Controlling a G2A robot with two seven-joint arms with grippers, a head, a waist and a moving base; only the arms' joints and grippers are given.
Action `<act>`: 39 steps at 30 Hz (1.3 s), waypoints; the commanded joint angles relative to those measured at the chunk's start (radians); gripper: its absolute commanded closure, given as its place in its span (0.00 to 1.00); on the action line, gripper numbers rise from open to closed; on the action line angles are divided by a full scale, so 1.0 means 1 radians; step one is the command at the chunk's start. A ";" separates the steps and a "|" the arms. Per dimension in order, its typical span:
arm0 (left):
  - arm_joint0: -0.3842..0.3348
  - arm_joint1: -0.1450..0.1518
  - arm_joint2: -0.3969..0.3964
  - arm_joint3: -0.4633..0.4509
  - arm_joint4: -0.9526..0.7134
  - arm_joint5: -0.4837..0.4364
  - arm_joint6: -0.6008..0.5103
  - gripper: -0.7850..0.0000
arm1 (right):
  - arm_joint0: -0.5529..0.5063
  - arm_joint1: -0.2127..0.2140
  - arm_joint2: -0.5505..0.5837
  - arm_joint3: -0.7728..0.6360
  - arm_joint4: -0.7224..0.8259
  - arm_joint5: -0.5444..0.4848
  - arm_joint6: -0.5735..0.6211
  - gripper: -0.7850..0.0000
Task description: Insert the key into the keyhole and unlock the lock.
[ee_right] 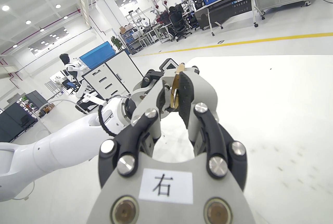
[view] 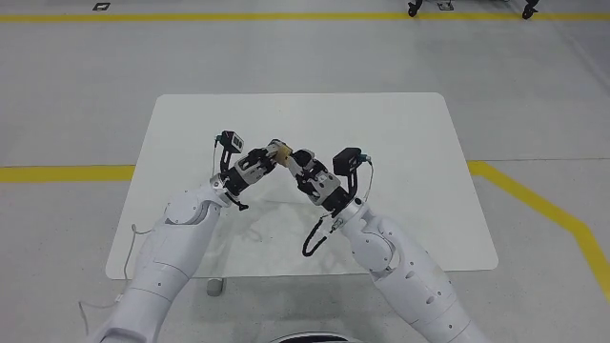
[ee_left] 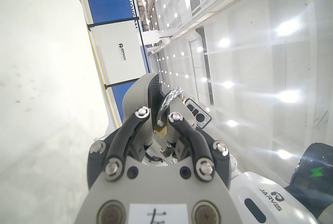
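— Table (view: 410,133), top view?
— White; I log both arms tip-to-tip above it.
— Left wrist?
— Left gripper (ee_left: 166,97) clamps the lock (ee_left: 162,115), steadying it.
— Right wrist?
— Right gripper (ee_right: 173,91) is partly open, pointed at the lock.
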 commanded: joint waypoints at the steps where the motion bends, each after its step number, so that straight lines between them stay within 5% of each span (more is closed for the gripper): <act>1: -0.001 0.000 -0.001 0.001 -0.001 0.001 -0.001 1.00 | 0.000 0.000 0.002 -0.002 0.004 0.001 0.003 0.70; 3: -0.002 0.000 -0.003 0.003 -0.005 0.002 -0.002 1.00 | -0.002 0.001 0.004 -0.005 0.011 -0.001 0.008 0.64; 4: -0.002 0.000 -0.004 0.003 -0.007 0.004 -0.003 1.00 | -0.002 0.001 0.005 -0.007 0.017 -0.004 0.014 0.46; 5: -0.002 0.000 -0.005 0.004 -0.009 0.005 -0.004 1.00 | -0.002 0.002 0.008 -0.009 0.021 -0.009 0.021 0.00; 19: 0.007 -0.001 -0.020 -0.007 -0.055 0.054 0.025 1.00 | -0.004 0.003 0.014 -0.014 0.025 -0.009 0.025 0.00; 25: 0.031 -0.006 -0.026 -0.027 -0.117 0.073 0.065 1.00 | -0.043 0.011 0.049 -0.052 0.370 -0.067 0.226 0.00; 28: 0.034 -0.010 -0.018 -0.035 -0.106 0.054 0.080 1.00 | -0.044 0.016 0.071 -0.063 0.529 -0.076 0.337 0.50; 39: 0.046 -0.010 -0.028 -0.053 -0.036 -0.032 0.109 1.00 | 0.012 0.010 0.067 0.001 0.867 0.084 0.479 0.60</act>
